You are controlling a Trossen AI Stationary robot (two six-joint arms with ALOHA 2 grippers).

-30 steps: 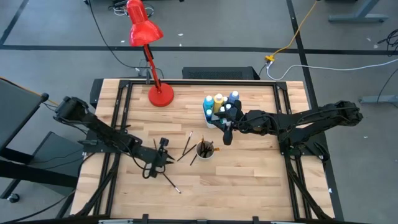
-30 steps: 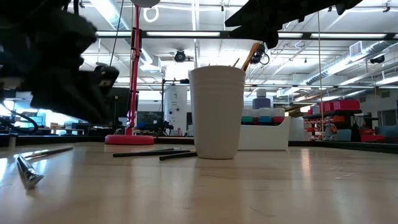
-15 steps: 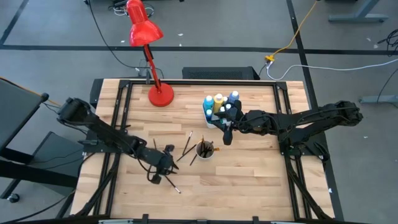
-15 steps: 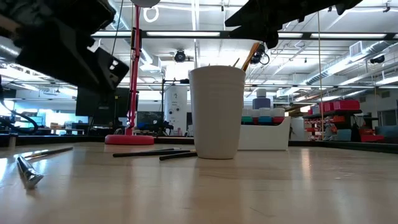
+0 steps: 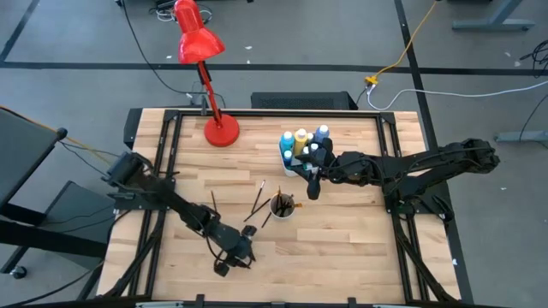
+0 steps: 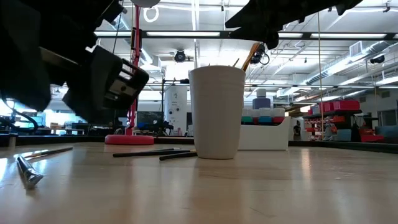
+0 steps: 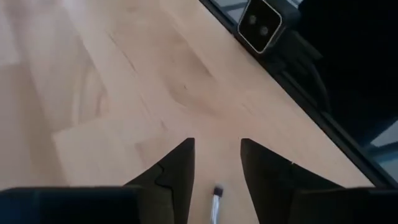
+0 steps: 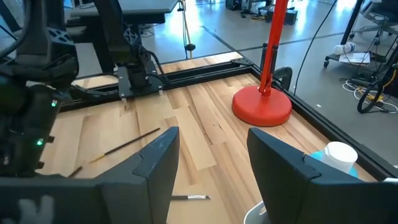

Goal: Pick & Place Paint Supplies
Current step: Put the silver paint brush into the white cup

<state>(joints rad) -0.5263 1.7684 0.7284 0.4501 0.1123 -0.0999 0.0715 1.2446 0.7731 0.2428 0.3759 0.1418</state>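
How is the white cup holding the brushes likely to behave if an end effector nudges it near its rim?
The white cup looks tall for its base, so a high push would probably tip it rather than slide it. It seems light, and the brushes leaning out of it may add top weight. The wooden table looks smooth.

The left arm reaches from the table's left edge diagonally toward the near centre, its wrist bent down, and the left gripper [image 5: 241, 257] hangs low with its two fingers [image 7: 177, 171] parted by a clear gap. The right arm stretches in from the right, level, and the right gripper [image 5: 313, 185] stands half open above mid-table.
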